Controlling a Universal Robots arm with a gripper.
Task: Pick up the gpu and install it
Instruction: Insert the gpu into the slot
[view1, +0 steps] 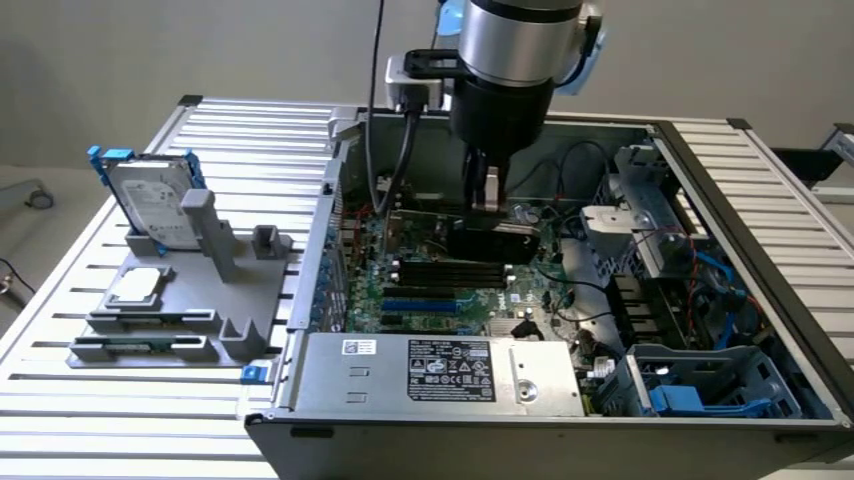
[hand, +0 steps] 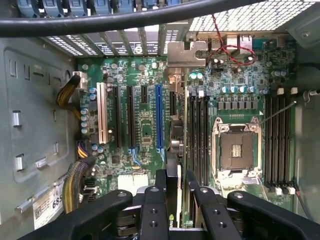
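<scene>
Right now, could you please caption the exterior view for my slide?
Gripper holding the gpu over the motherboard inside the open case.

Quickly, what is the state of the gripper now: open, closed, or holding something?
Gripper: closed, holding the gpu.

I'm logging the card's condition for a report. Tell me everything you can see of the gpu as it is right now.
The gpu is a slim rectangular card with a matte black cover on one face, a thin green board edge and a silver metal end bracket facing the case's rear slot openings. It stands on edge inside the open computer case, over the motherboard beside the blue slot. The gripper is clamped on its upper edge. Whether its lower edge is seated in a slot cannot be seen.
</scene>
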